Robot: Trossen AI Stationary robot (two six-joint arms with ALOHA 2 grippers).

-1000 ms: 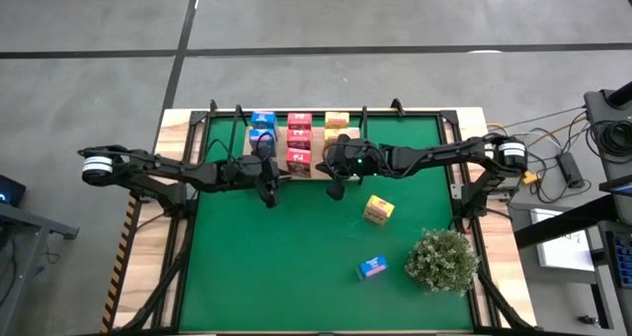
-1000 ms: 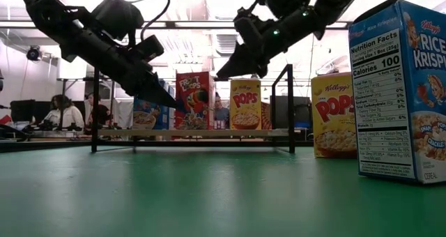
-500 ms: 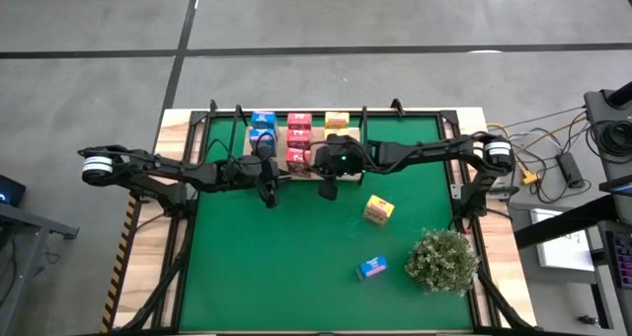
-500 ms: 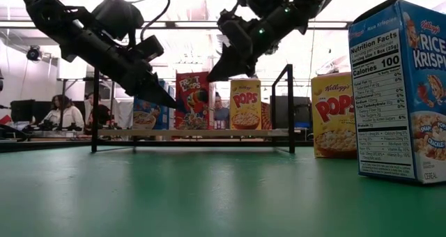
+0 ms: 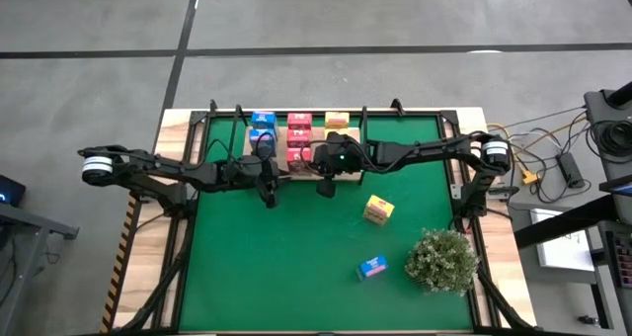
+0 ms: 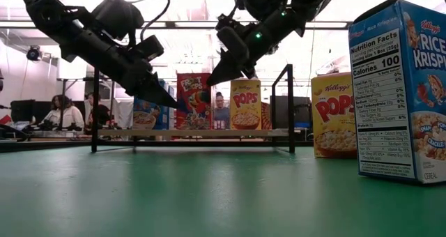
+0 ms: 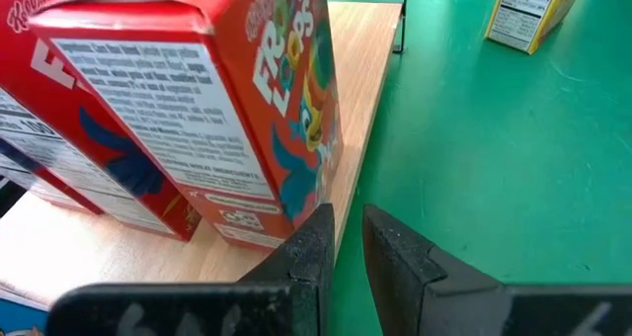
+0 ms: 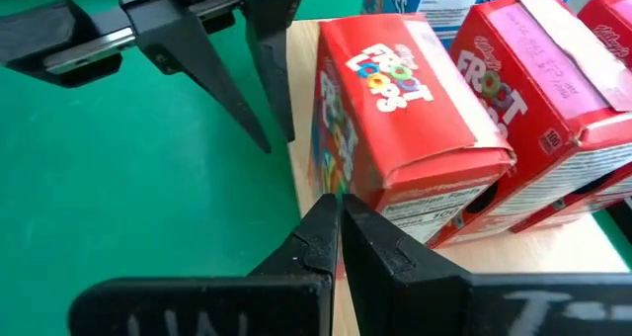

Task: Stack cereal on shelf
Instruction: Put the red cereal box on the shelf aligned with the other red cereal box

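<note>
A: Where does the cereal stand?

B: Most cartons sit on the flat light-wood shelf board with thin black posts (image 5: 279, 141) at the upper middle of the high view: blue, pink-red and yellow columns. The nearest pink-red Froot Loops carton (image 5: 297, 159) is at the board's front edge. Two remain on the green-matted counter (image 5: 296, 247): a yellow Pops carton (image 5: 378, 210) right of centre and a blue Rice Krispies carton (image 5: 372, 267) lower right, beside the bushy green plant (image 5: 442, 260).

A: And the arms?

B: The left gripper (image 7: 341, 239) hangs just in front of that pink-red carton, fingers nearly together with a thin gap, holding nothing. The right gripper (image 8: 341, 222) points at the same carton's front face, fingers pressed together, empty.

A: So a nudge?

B: I'd judge so: squaring the front carton into its column. Push low and straight toward the board's back, slowly, with the left tip as a fence, so the carton slides rather than tips or twists.
</note>
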